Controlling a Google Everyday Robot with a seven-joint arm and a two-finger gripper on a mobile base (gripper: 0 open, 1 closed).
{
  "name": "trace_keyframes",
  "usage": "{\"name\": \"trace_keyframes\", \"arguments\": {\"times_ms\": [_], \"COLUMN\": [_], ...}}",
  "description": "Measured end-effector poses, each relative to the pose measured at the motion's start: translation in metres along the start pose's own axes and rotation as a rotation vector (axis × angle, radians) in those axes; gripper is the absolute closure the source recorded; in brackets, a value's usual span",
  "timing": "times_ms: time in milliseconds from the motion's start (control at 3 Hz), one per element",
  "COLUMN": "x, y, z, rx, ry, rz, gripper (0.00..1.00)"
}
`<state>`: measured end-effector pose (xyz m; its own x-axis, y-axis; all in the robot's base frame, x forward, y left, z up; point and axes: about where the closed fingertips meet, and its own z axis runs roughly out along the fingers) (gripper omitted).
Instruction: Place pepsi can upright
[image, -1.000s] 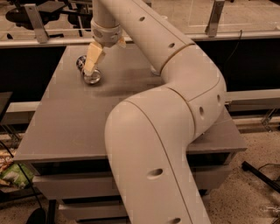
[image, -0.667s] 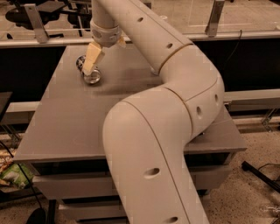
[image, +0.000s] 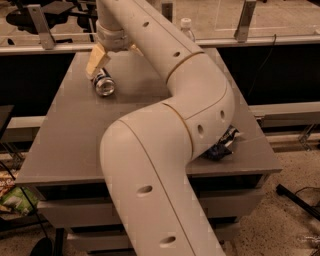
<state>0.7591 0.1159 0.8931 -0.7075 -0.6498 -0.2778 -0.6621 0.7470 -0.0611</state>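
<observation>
Pepsi can (image: 103, 84) lies on its side on the far left part of the grey table (image: 75, 135), one shiny silver end turned toward the camera. The gripper (image: 98, 65) hangs just above the can's far end, close enough that contact cannot be judged, and it is spread wide open. The white arm (image: 165, 150) sweeps from the front of the table up across its middle to the gripper. A clear water bottle (image: 186, 27) with a white cap stands at the far edge. A dark blue snack bag (image: 223, 145) lies near the right edge, partly hidden by the arm.
</observation>
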Motion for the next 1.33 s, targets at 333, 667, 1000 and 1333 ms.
{"name": "trace_keyframes", "arguments": {"times_ms": [333,667,1000,1333], "x": [-0.011,-0.019,-0.023,-0.026], "y": [0.008,0.021,0.033,0.04], "z": [0.002,0.013,0.032,0.046], "rx": [-0.019,-0.054,-0.087,-0.097], "ry": [-0.012,-0.004,0.017,0.038], "rz": [0.092,0.143,0.172,0.197], "gripper": [0.0,0.0,0.0,0.0]}}
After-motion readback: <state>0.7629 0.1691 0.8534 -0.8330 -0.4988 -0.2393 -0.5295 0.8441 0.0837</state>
